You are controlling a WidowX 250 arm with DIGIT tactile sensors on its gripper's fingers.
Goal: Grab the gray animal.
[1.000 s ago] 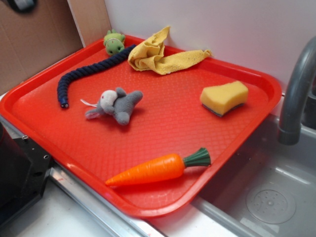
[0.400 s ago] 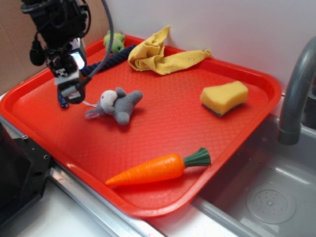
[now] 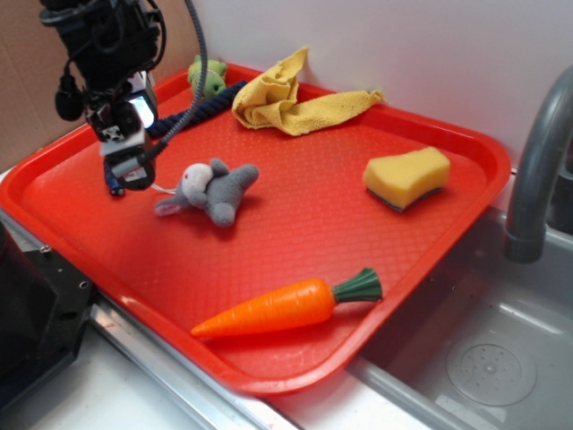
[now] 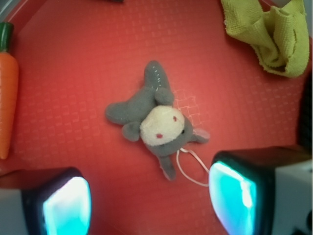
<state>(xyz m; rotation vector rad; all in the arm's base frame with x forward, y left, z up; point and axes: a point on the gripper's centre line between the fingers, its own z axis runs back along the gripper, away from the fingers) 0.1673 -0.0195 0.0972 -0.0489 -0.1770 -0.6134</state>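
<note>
White wall rises behind a red tray [image 3: 295, 242] that fills most of the exterior view, its textured floor bright and its raised rim running round all four sides. Brown cardboard stands at the far left corner, and to the right a gray metal sink basin [image 3: 488, 358] with a dark curved faucet [image 3: 537, 170] sits beside the tray's edge (the tray overhangs the basin a little).

On the left half of the tray lies the gray animal [image 3: 208, 191], on its side, lighter head toward the left and dark body toward the right, a thin white string trailing from its head. From the wrist view the gray animal [image 4: 154, 120] lies between and ahead of the two fingers, touching neither.

Above the tray's left side hangs the gripper [image 3: 128, 161], just left of the toy's head, its fingers [image 4: 66, 203] spread wide with nothing between them.

A dark-blue rope snake [image 3: 134, 148] curves along the left rim to a green plush [image 3: 204, 79] in the far corner. A crumpled yellow cloth [image 3: 286, 100] lies at the back, a yellow sponge [image 3: 407, 177] at right, and an orange carrot [image 3: 277, 306] near the front rim.
</note>
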